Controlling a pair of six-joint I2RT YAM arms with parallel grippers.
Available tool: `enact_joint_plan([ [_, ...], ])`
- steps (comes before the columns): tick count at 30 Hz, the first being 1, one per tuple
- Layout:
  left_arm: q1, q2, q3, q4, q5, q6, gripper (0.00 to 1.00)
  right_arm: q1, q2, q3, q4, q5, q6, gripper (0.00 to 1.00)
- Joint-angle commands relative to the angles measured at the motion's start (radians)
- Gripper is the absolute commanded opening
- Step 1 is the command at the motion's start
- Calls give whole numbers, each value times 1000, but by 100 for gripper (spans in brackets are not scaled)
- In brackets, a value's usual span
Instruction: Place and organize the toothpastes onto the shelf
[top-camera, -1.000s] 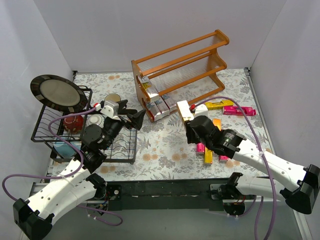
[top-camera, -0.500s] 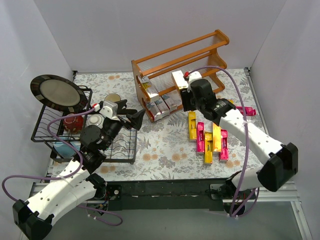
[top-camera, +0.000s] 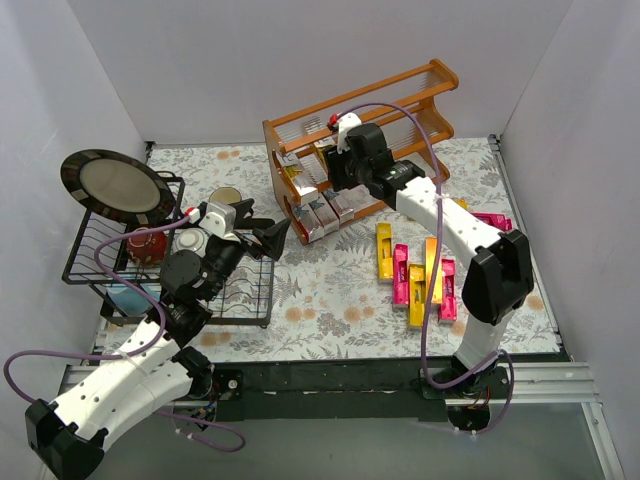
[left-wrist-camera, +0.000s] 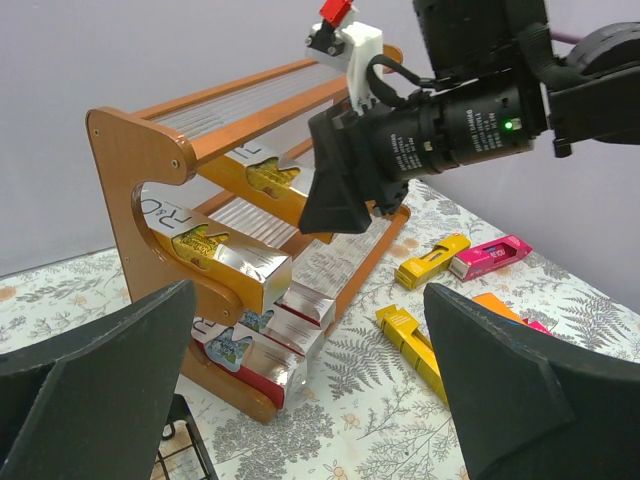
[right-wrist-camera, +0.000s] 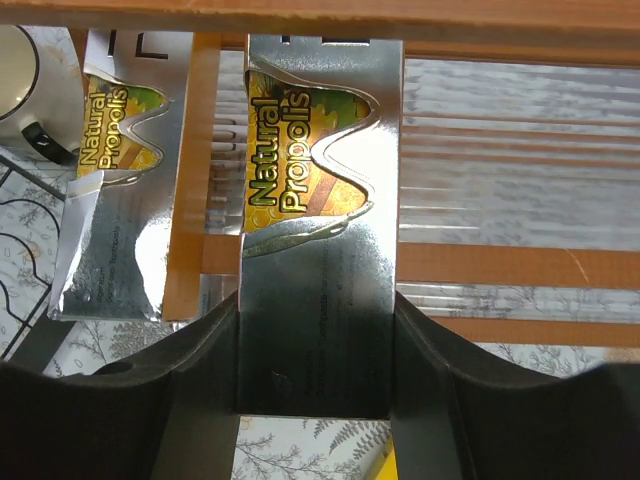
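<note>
The orange-brown shelf (top-camera: 385, 87) stands at the back centre; it also shows in the left wrist view (left-wrist-camera: 130, 160) and right wrist view (right-wrist-camera: 320, 12). My right gripper (top-camera: 337, 168) is at its middle tier, shut on a silver "Natural Propolis" toothpaste carton (right-wrist-camera: 318, 230), with another silver carton (right-wrist-camera: 110, 200) lying to its left. Several silver cartons (top-camera: 322, 215) lie on the bottom tier (left-wrist-camera: 250, 350). Yellow (top-camera: 383, 250) and magenta (top-camera: 400, 275) cartons lie on the table to the right of the shelf. My left gripper (top-camera: 265, 232) is open and empty, pointing at the shelf's left end (left-wrist-camera: 310, 400).
A black wire dish rack (top-camera: 90, 245) with a dark plate (top-camera: 115, 187), a red cup (top-camera: 148, 245) and a mug (top-camera: 226, 197) fills the left side. A magenta carton (top-camera: 497, 221) lies near the right wall. White walls enclose the table.
My right arm has swung from the table's middle up and left to the shelf, carrying the silver carton. The left arm has not moved.
</note>
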Motion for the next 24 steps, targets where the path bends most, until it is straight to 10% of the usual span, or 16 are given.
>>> enact_joint_plan([
  [1, 6, -5, 24, -4, -3, 17, 98, -9, 49, 94, 77, -62, 18, 40],
  [24, 10, 4, 24, -4, 7, 14, 98, -17, 0, 45, 85, -96, 98, 77],
])
